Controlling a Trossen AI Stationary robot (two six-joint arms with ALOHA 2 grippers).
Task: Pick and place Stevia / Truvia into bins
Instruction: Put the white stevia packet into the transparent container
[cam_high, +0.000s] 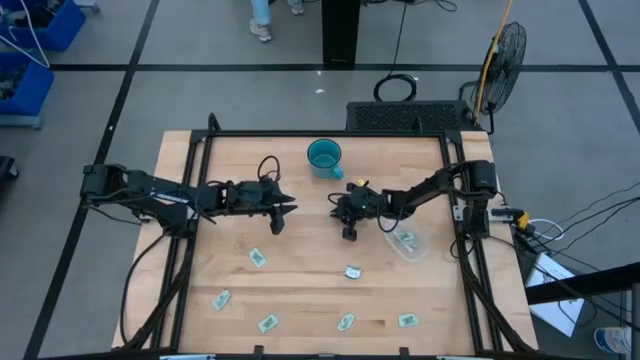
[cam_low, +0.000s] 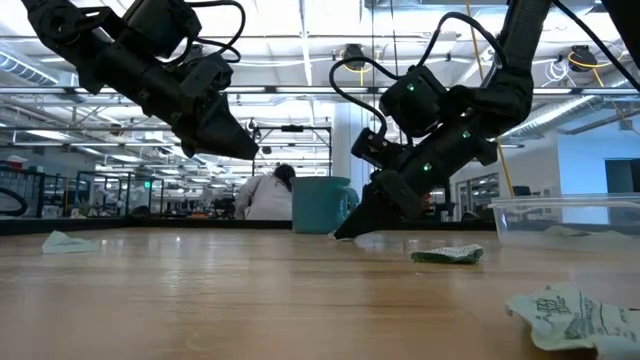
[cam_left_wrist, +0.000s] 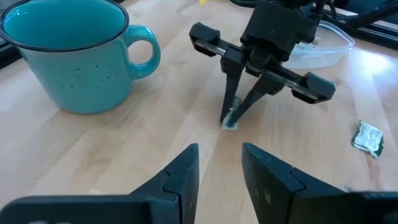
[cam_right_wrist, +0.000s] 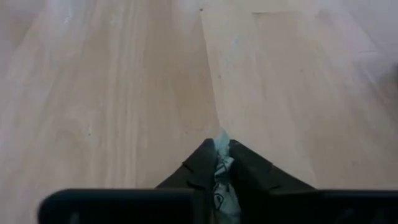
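Right pincer (cam_high: 350, 233), tips down at mid-counter near the teal mug (cam_high: 324, 156), is pinched tight on a Stevia sachet (cam_left_wrist: 231, 118), lifting it for the clear bin (cam_high: 411, 243) by the counter's right edge. Left pincer (cam_high: 277, 221) hovers nearby, fingers parted, holding nothing. Other sachets (cam_high: 258, 258) lie toward the counter's near edge.

My own right gripper (cam_right_wrist: 222, 163) covers most of the sachet (cam_right_wrist: 222, 177) it pinches; only a crumpled strip shows between my fingers, and its print is too blurred to read. From above, that sachet is hidden under the gripper. In the low view my clear tub (cam_low: 565, 215) is cut off by the right edge, and the nearest packet (cam_low: 572, 315) runs off the bottom corner. The loose sachets (cam_high: 265, 323) along the table's front are too small for me to read any lettering
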